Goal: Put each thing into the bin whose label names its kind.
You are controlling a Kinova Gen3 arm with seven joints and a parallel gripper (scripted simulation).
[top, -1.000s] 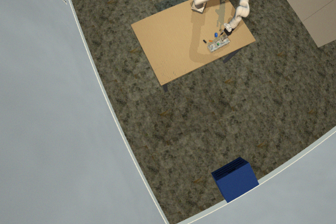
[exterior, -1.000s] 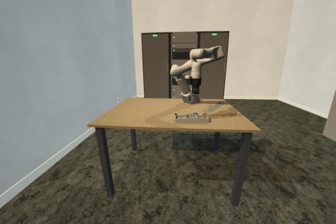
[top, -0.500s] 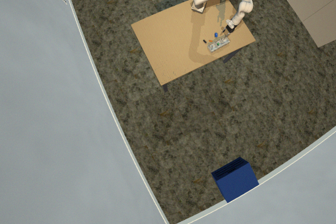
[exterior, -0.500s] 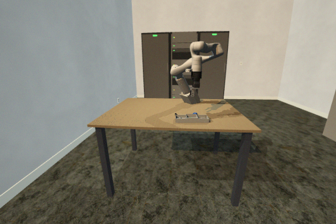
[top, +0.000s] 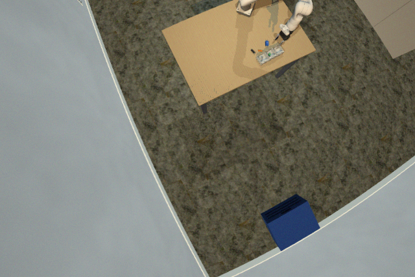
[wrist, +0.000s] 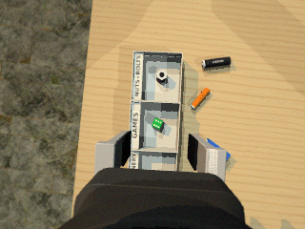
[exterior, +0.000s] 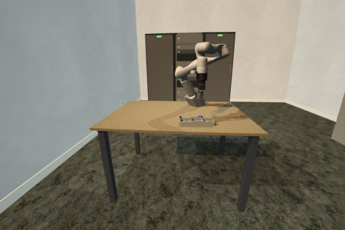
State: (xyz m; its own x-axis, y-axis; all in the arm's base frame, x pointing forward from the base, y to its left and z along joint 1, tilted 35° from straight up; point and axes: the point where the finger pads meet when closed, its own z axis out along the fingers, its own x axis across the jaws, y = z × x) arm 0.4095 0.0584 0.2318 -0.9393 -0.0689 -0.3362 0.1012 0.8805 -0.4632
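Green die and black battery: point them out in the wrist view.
Green die [wrist: 157, 124]: wrist view, on its dotted top face.
Black battery [wrist: 217, 63]: wrist view, on its dark side.

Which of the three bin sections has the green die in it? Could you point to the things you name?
The middle one, labelled GAMES [wrist: 135, 125]: the green die [top: 269, 54] [wrist: 157, 124] lies inside. The NUTS+BOLTS section [wrist: 138, 76] holds a nut [wrist: 162, 77] instead.
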